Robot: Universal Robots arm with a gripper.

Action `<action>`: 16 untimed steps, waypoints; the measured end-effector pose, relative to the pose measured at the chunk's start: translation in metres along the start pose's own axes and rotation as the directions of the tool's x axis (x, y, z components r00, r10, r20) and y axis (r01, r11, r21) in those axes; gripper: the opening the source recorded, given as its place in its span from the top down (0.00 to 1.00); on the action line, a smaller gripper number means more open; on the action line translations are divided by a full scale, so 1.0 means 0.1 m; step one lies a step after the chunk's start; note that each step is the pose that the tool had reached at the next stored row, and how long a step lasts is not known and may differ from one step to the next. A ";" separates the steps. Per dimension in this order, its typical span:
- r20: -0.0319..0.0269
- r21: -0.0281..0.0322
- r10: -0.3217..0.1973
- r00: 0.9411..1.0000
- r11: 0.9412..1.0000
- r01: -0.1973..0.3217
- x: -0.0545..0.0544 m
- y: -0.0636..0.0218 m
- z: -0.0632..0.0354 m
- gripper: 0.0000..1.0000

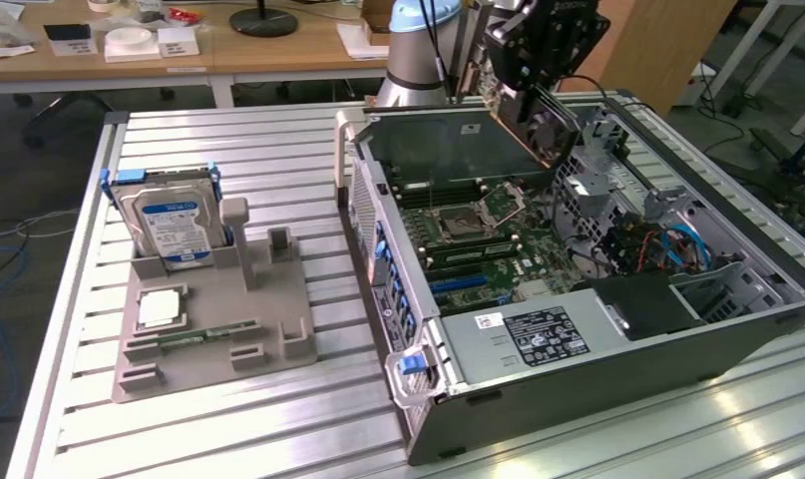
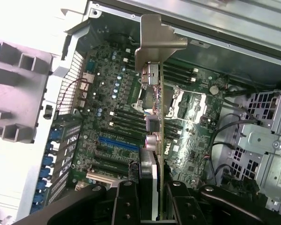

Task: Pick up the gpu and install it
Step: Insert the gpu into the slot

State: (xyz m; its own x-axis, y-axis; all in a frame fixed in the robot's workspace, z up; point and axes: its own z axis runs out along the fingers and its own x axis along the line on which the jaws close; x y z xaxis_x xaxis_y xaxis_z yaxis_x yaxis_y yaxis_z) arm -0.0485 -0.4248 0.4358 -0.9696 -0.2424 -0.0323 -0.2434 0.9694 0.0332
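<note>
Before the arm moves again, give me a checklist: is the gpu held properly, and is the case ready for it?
1. The gpu clamped in the gripper: ok.
2. The gpu hanging above the open computer case, clear of the motherboard: ok.
3. The blue slot unoccupied: ok.
4. The card's edge lined up with a slot: cannot tell.

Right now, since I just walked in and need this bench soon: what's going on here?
The robot arm's end effector is shut on a thin green graphics card with a pale metal bracket, holding it edge-on above the green motherboard inside the open grey computer case. The card is not yet seated in a slot. At the exterior view's left, a silver hard drive with a blue label stands upright in a grey holder tray.
</note>
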 end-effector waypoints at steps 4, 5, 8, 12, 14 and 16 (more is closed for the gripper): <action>-0.001 -0.001 -0.040 0.999 0.999 0.040 0.00 0.000 0.000 0.72; -0.002 -0.002 -0.050 0.999 0.999 0.050 0.00 0.000 0.000 0.72; -0.003 -0.003 -0.084 0.996 0.996 0.084 0.00 0.000 0.000 0.72; -0.004 -0.004 -0.126 0.992 0.992 0.126 0.00 -0.002 0.000 0.72; -0.005 -0.005 -0.148 0.989 0.989 0.147 0.00 -0.003 0.000 0.72; -0.005 -0.006 -0.168 0.986 0.986 0.168 0.00 -0.004 0.000 0.72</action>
State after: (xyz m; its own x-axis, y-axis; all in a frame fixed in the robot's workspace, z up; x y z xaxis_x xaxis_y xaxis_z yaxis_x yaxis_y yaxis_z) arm -0.0486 -0.4253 0.4358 -0.9152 -0.4017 -0.0323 -0.4027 0.9147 0.0332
